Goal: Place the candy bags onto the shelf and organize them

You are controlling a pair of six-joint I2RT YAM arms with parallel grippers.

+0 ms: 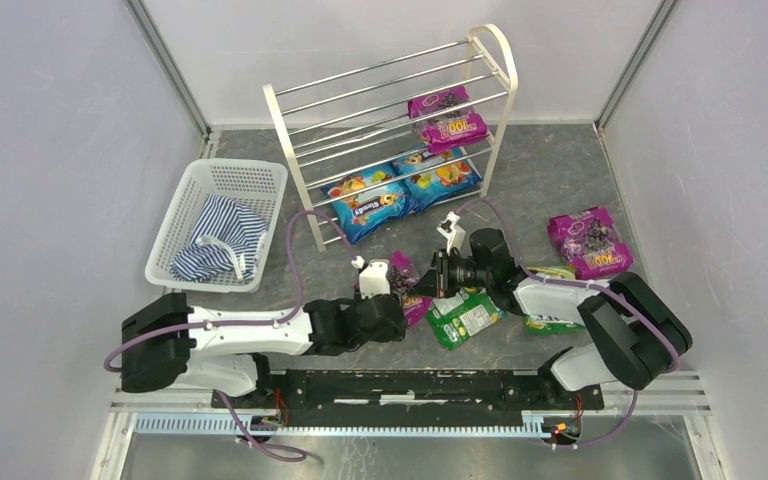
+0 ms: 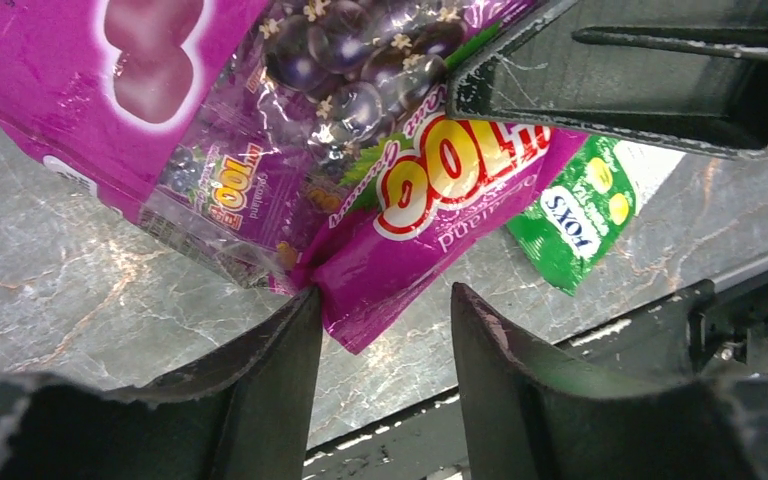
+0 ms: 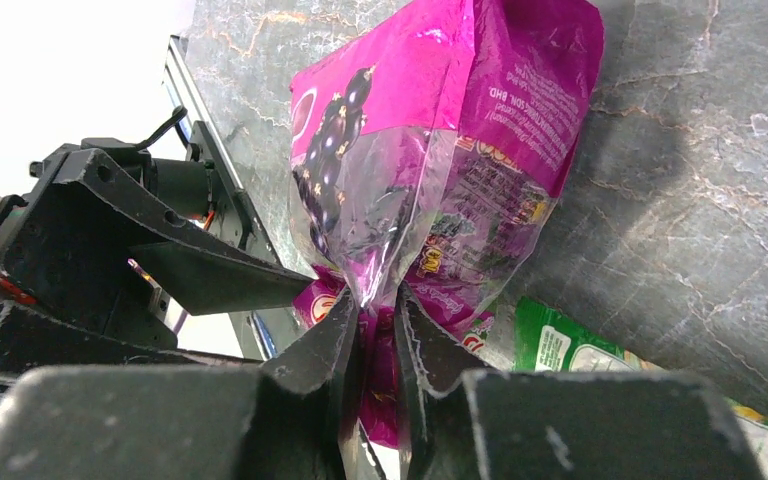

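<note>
Seemingly the right gripper (image 3: 375, 305) clamps only the edge seam of the glossy magenta-purple grape candy bag (image 3: 440, 120) over the grey counter (image 3: 720, 180); it could slip, since the left gripper (image 2: 385, 300), jaws parted, merely brackets its corner.

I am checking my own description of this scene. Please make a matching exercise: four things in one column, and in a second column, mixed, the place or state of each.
Things
1. striped cloth
2. blue candy bags
3. green FOX'S bag
4. right gripper

Place or state
A. shut on a purple grape bag
B. lying on the table
C. in the white lattice basket
D. on a lower tier of the shelf

Pairs: 1-C, 2-D, 3-B, 4-A
</note>
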